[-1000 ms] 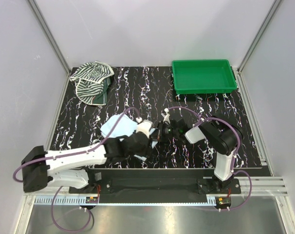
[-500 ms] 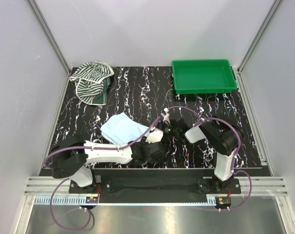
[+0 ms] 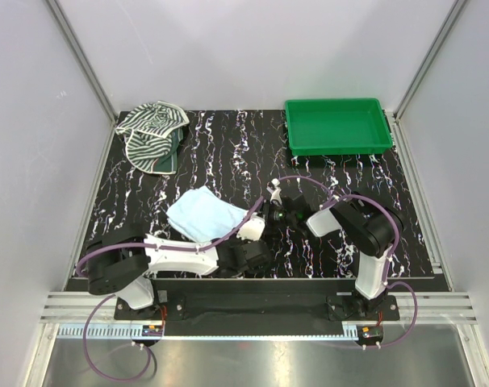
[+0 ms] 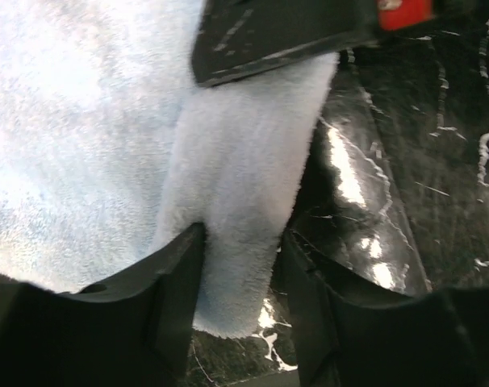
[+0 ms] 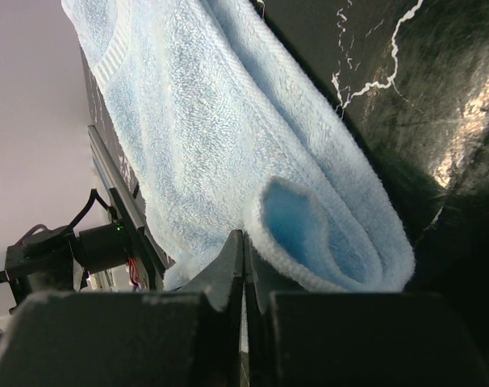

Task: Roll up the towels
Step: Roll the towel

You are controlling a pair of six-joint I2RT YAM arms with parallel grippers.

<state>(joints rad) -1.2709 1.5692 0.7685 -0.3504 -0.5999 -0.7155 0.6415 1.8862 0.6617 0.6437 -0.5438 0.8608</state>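
Observation:
The pale blue towel (image 3: 202, 214) lies at the table's middle front, its right end folded into a loose roll (image 5: 333, 242). My right gripper (image 3: 269, 216) is shut at that end, and the towel's edge curls off its tips (image 5: 244, 242). In the left wrist view my left gripper (image 4: 243, 266) stands open astride the same folded end (image 4: 236, 201). One finger (image 4: 176, 290) touches the cloth; a thin gap shows at the other. The right gripper's black body (image 4: 285, 32) lies across the towel above. The striped towel (image 3: 152, 133) sits crumpled at the back left.
A green tray (image 3: 337, 125) stands at the back right corner. My left arm (image 3: 180, 256) lies low along the table's front edge. Grey walls close in the left, back and right sides.
My left arm has come down, and its gripper is now low at the blue towel's right end. More of the towel shows. The right arm is unmoved.

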